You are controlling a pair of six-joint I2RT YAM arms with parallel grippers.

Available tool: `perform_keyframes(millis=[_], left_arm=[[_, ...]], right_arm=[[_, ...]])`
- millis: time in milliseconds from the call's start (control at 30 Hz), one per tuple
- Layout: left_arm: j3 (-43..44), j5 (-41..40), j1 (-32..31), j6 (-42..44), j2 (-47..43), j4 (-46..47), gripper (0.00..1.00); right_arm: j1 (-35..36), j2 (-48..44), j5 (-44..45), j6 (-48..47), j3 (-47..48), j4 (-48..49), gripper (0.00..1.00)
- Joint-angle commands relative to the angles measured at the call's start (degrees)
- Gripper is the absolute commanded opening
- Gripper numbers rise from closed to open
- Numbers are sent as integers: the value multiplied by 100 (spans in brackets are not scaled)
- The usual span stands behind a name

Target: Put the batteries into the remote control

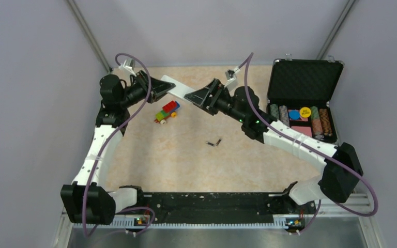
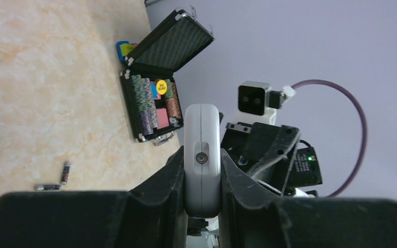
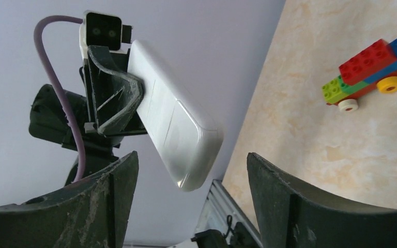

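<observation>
Pale grey plastic is what my left gripper point(image 2: 201, 173) clenches: the remote control point(image 2: 202, 132), gripped at one end by its broad faces and lifted over the far part of the table point(image 1: 186, 165), with its free end pointing to my other arm. My right gripper point(image 3: 191, 160) is released. Its two fingers point(image 3: 111, 201) are spread wide, the free end shows between them, and I see no contact.

The face turned toward the right wrist camera is smooth, with one fine seam and no buttons. I judge it is the back, where the battery cover sits, and the step in hand, I think, is to open this cover. To do it well, I should hold the left grip firm and level, bring the right fingers onto the cover part only, and push along the length of the handset, not across it, so that it does not twist out.

The batteries point(image 1: 214, 143) lie together near the middle of the table, well apart from both grippers. To the left of them stands a toy-brick train point(image 1: 167, 111). An open case of chips point(image 1: 304, 77) is at the right.
</observation>
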Motion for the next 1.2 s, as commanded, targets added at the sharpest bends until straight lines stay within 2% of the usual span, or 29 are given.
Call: perform_keyframes(millis=[0, 133, 433, 733, 800, 1000, 1067, 1167], left_arm=[[-61, 120, 11, -442, -251, 628, 0], [-83, 165, 18, -569, -290, 688, 0], [-166, 471, 151, -719, -308, 711, 0], [-182, 460, 194, -1102, -309, 1081, 0], [-184, 454, 215, -1156, -285, 1156, 0], [-162, 542, 393, -1218, -177, 1227, 0], [-59, 614, 447, -1061, -119, 1039, 0], [157, 679, 490, -662, -17, 529, 0]], right_arm=[[-37, 158, -231, 704, 153, 689, 72], [-93, 217, -297, 1008, -25, 1060, 66], [-216, 334, -363, 1197, -101, 1348, 64], [-266, 598, -780, 1264, -128, 1311, 26], [-270, 593, -826, 1273, -201, 1334, 21], [-307, 605, -1044, 1145, -405, 1494, 18], [-331, 613, -1163, 1043, -427, 1550, 14], [-341, 622, -1302, 850, -408, 1514, 13]])
